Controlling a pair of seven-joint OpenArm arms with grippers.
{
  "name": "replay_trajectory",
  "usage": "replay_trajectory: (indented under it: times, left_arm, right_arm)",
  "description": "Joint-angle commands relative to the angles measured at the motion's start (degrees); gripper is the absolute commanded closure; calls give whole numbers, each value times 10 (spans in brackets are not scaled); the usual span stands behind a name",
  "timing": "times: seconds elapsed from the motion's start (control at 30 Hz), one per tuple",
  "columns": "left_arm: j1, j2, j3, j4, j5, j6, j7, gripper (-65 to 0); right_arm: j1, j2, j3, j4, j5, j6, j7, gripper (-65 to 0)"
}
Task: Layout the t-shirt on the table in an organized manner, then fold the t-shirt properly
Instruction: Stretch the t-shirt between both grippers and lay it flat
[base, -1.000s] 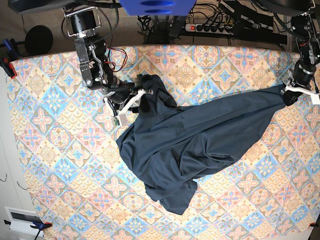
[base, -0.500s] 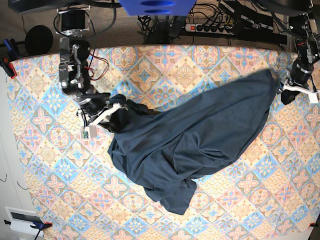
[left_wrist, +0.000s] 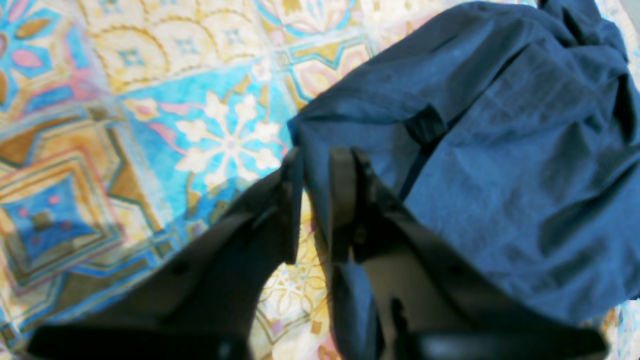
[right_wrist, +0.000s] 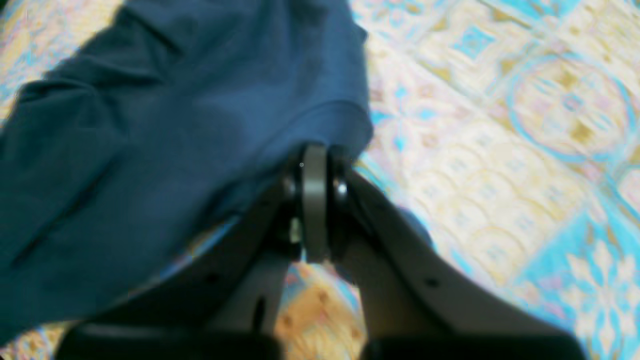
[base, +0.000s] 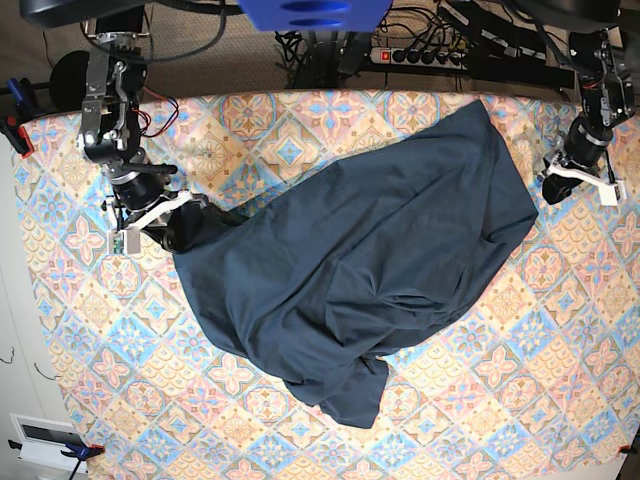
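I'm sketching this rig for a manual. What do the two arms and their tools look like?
Both arms are black, jointed metal with exposed links. The right arm trails red and black wires. Each tool, right tool and left tool, has black fingers on a white bracket; the wrist views show flat, dark, tapering fingers.

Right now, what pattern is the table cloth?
The table has pastel orange, pink and blue diamond tiles with floral medallions; clearest in the base view.
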Motion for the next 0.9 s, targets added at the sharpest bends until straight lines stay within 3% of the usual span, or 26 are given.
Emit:
replay_trajectory:
  times: [0.0, 0.23, 0.37, 0.5, 0.67, 0.87]
  left_arm:
    - [-2, -12, -5, 8, -5, -3, -11, -97]
    - [-46, -6, -4, 8, -9, -3, -11, -109]
    - [-92, 8, 8, 0, -5, -2, 14, -214]
    - [-154, 8, 85, -43, -5, -2, 66, -319]
    - [-179, 4, 173, -34, -1, -3, 73, -313]
    - [-180, -13, 228, -13, 113, -3, 73, -314]
  right_arm:
    - [7, 8, 12, 12, 2, 1, 19, -3]
    - [11, 5, 82, 10, 1, -1, 18, -7]
    - [9, 5, 85, 10, 1, -1, 18, -7]
    - [10, 5, 83, 10, 1, -1, 17, -7]
    - [11, 5, 83, 9, 1, -1, 17, -7]
    - [11, 5, 82, 8, 1, -1, 17, -7]
